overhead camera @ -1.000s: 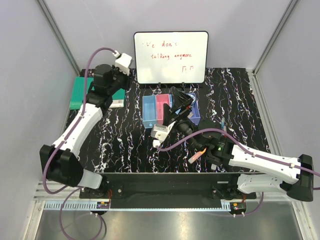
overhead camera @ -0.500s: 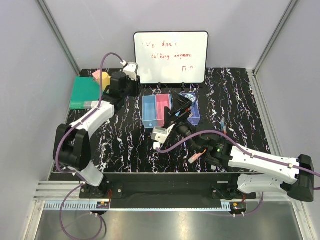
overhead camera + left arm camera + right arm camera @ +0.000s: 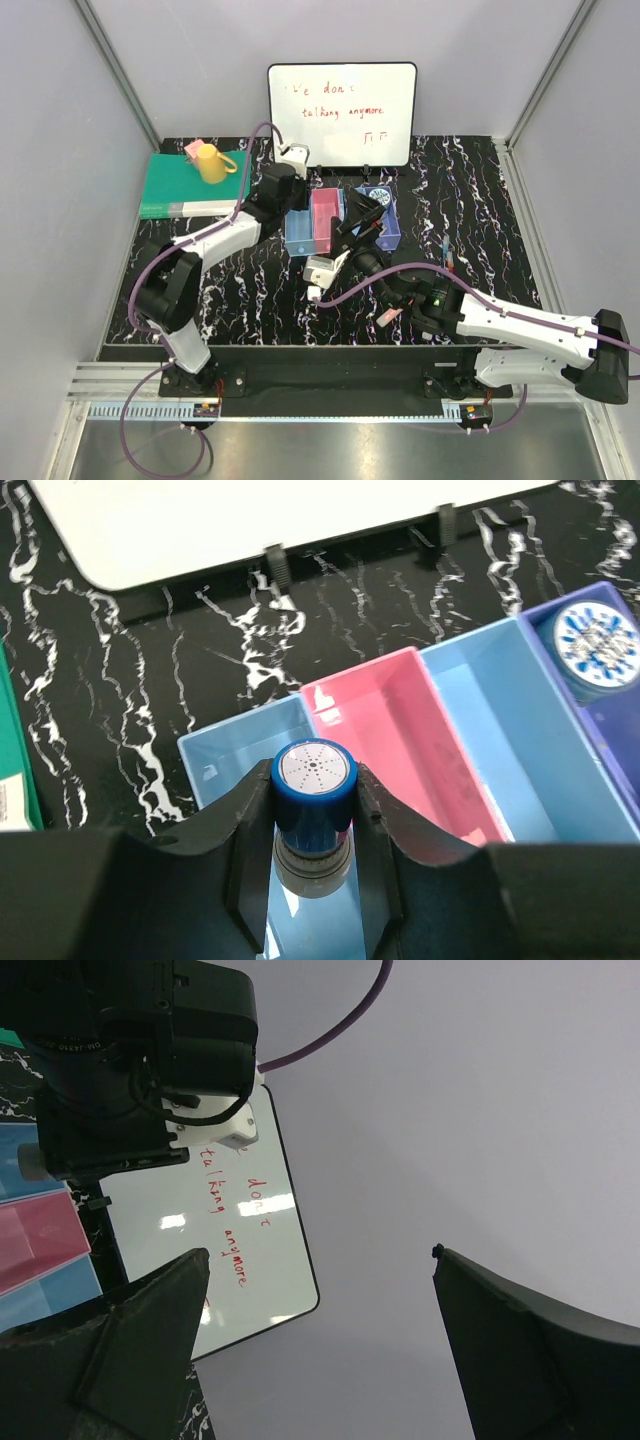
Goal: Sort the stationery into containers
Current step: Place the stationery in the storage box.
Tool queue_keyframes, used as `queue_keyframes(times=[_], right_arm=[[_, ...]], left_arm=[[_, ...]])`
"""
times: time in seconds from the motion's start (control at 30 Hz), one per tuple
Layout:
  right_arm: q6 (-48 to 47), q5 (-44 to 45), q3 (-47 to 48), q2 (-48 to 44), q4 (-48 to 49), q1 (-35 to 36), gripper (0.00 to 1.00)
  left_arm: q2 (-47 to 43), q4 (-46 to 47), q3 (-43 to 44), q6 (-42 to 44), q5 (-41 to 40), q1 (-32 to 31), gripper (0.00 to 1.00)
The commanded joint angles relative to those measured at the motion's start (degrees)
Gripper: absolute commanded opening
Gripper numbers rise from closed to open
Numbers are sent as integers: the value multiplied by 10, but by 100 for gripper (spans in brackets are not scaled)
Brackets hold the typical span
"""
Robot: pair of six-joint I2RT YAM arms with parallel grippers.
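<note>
To do this step well, lower the blue-capped object (image 3: pixel 313 798) fully into the near blue bin (image 3: pixel 225 765) directly beneath before letting go. The left gripper (image 3: pixel 313 825) is clamped on it, cap forward. The right gripper (image 3: pixel 320 1350) beyond gapes wide, holding nothing.

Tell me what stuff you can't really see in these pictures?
- Blue-capped object: in the left wrist view, the left gripper hides all but its cap end.
- Leftmost blue bin: in the top view, the left arm covers part of it.
- Right gripper: its wrist view faces the whiteboard, so nothing beneath shows.
- Small pens near the right arm: too small in the top view.
</note>
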Motion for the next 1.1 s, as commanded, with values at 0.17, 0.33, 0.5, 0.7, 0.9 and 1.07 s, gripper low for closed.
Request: queue_keyframes(times=[0.17, 0.33, 0.5, 0.7, 0.9, 1.07], right_arm=[[14, 10, -11, -23, 16, 4, 100], [13, 9, -13, -24, 17, 4, 100], [13, 9, -14, -25, 17, 4, 100], [13, 7, -13, -24, 20, 4, 100], [13, 7, -11, -25, 20, 3, 100], [12, 6, -12, -24, 22, 1, 100]], left_arm=[[27, 85, -20, -14, -105, 6, 0], [45, 77, -13, -34, -106, 6, 0], [58, 84, -15, -47, -101, 6, 0], [63, 93, -19, -70, -76, 6, 0], [77, 91, -11, -81, -62, 5, 0], [86, 89, -11, -82, -62, 0, 0]])
